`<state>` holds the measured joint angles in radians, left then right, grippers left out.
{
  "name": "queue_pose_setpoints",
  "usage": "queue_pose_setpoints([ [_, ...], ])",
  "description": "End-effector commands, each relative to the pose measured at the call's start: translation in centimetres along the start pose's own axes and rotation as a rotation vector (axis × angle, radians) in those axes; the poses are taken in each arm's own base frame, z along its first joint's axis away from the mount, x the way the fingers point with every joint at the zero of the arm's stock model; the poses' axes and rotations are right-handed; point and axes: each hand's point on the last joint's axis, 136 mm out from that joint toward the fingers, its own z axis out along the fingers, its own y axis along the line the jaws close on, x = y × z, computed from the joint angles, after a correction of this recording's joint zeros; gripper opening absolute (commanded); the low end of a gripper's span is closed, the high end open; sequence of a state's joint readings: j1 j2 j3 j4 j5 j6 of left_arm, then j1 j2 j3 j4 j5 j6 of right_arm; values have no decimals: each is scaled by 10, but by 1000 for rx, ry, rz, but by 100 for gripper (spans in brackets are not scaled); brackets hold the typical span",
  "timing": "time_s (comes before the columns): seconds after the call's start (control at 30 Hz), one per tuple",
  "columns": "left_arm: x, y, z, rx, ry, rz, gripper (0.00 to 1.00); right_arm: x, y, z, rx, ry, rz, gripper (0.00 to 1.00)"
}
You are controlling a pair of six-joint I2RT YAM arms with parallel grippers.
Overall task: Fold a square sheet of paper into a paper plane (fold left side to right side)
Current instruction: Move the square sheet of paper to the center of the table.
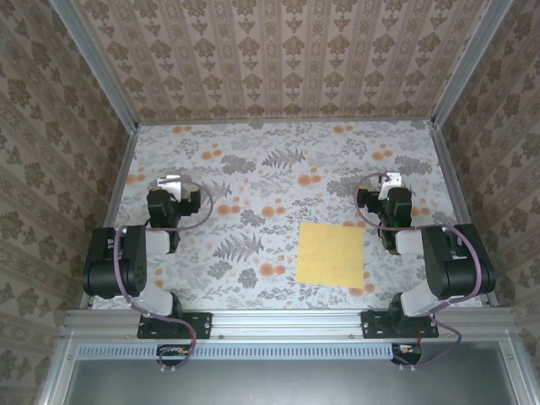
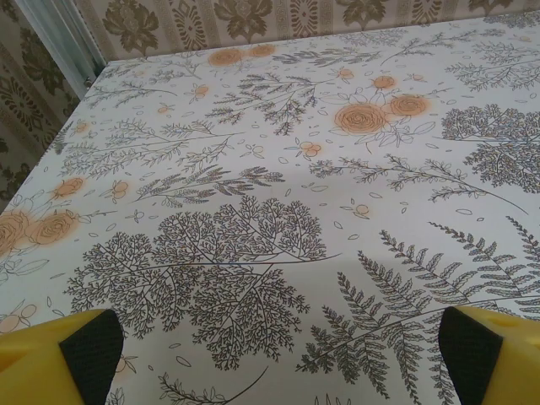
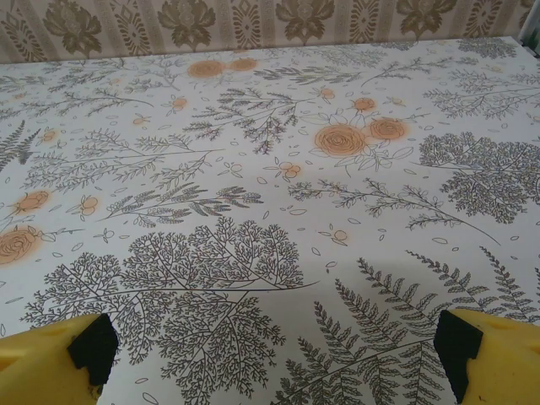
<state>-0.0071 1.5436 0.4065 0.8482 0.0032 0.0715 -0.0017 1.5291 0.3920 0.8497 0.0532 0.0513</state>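
The square sheet of paper lies flat and unfolded on the flower-print cloth, right of centre and near the front edge. The paper plane is out of view. My right gripper hangs open behind the sheet and a little to its right, apart from it. My left gripper stands open far to the sheet's left. In the left wrist view the left gripper has its yellow fingers wide apart over bare cloth. In the right wrist view the right gripper also has its fingers spread over bare cloth.
The cloth-covered table is boxed in by patterned walls on three sides, with aluminium posts at the back corners. A metal rail carrying both arm bases runs along the front edge. A post rises at the cloth's far left corner.
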Motion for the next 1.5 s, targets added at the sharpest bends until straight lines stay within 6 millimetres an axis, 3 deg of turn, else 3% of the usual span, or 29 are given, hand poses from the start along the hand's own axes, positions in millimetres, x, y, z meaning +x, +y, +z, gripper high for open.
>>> queue_pose_setpoints([
  [0.0,-4,-2,-1,3,-9,-12,100,-8,2,1,-4,-23,-5,100],
  [0.63,-7,3,-3,-19,-19,-22,100,-9,0,0,2,-27,4,100],
  [0.73,-20,7,-14,-43,-36,-27,100,-21,-12,-7,70,-28,31,100],
  [0.83,-37,13,-33,-93,-38,-32,100,-45,-18,-26,113,-11,67,100],
  [0.93,-48,20,-50,-118,38,-176,100,-60,-17,-45,118,62,131,100],
  [1.07,-63,-2,-65,14,152,-380,100,-67,9,-68,32,171,182,100],
  [1.3,-69,-77,-93,354,284,-539,100,-68,42,-120,-31,317,251,100],
  [1.47,-53,-127,-117,490,316,-493,100,-40,64,-152,-60,439,325,100],
])
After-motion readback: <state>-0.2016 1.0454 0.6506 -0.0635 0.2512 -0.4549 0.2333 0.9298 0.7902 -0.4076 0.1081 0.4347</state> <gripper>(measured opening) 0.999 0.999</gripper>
